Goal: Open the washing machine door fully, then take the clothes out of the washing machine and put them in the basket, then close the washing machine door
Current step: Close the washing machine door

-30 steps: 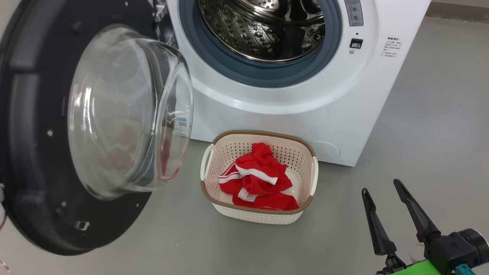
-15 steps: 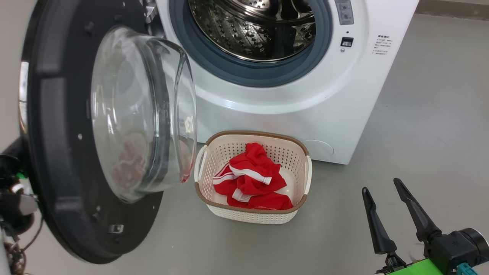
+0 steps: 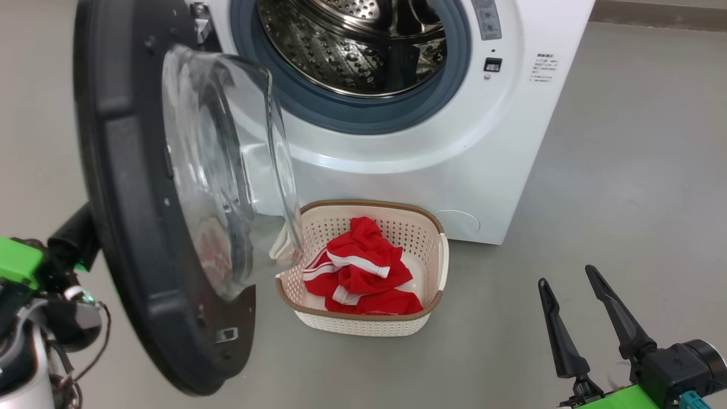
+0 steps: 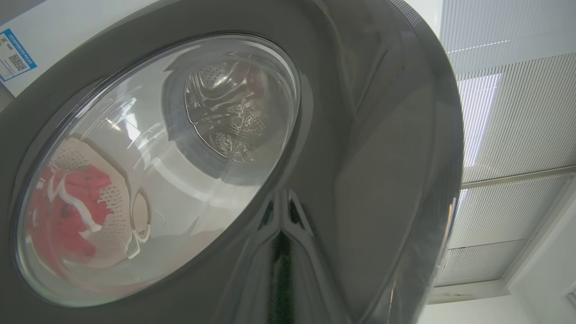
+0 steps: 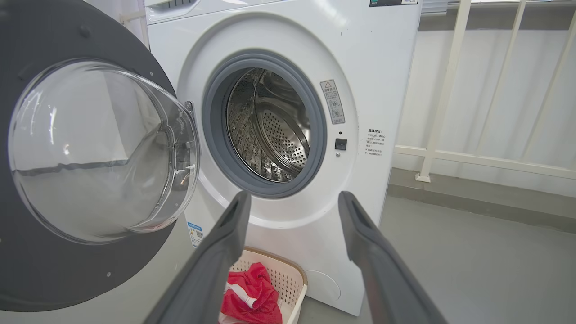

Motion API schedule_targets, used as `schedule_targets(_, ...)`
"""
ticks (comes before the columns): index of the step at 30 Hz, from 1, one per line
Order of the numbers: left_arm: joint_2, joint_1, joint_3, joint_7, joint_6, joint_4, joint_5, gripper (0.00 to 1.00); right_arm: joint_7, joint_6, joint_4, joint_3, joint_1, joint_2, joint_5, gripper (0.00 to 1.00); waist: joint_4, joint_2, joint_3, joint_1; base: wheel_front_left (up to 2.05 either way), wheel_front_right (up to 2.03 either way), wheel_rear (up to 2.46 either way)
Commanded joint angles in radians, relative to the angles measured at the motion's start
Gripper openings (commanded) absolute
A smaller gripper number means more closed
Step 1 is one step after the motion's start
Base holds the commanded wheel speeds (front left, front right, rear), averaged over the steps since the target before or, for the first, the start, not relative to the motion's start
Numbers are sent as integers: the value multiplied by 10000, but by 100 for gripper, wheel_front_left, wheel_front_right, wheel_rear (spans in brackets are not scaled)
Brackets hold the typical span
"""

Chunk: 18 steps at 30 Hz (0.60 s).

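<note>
Grey smooth floor (image 3: 625, 170) fills the right and bottom of the head view. Across the upper middle stands the washing machine (image 3: 454, 170), white, its grey rubber ring open around the steel perforated drum (image 3: 352, 51). The washing machine door (image 3: 125, 199) takes up the left of the frame. It is swung out on its hinge and turned almost edge-on, with its clear glass bowl bulging toward the centre and overlapping the basket's left edge. The basket (image 3: 363, 326) sits on the floor at lower centre, just in front of the machine. The clothes (image 3: 358, 267) lie inside it as a red bundle with white stripes.

At lower left, behind the door, is the left arm (image 3: 34, 267), green and black. The left gripper (image 4: 279, 216) has its fingers closed together, close against the door's glossy outer face; whether they pinch anything I cannot tell. At lower right the right gripper (image 3: 567, 276) hangs above bare floor, fingers spread wide and holding nothing.
</note>
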State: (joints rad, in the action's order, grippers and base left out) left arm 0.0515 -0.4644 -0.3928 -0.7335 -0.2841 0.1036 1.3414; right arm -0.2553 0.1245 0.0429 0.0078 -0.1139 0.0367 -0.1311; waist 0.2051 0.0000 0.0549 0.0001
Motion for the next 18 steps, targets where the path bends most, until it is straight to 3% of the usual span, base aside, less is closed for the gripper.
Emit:
schedule_targets(1,186,12,-48,-175,11,-406,121,0,-65,62,236,182,336,135,-78,100,-51,0,5,-1,0,0,0)
schedule_targets(18,-9,582,1183,698,401,-686,1458,0,-65,62,338,198,415,135,-117,100,-837,0,263,-1,0,0,0)
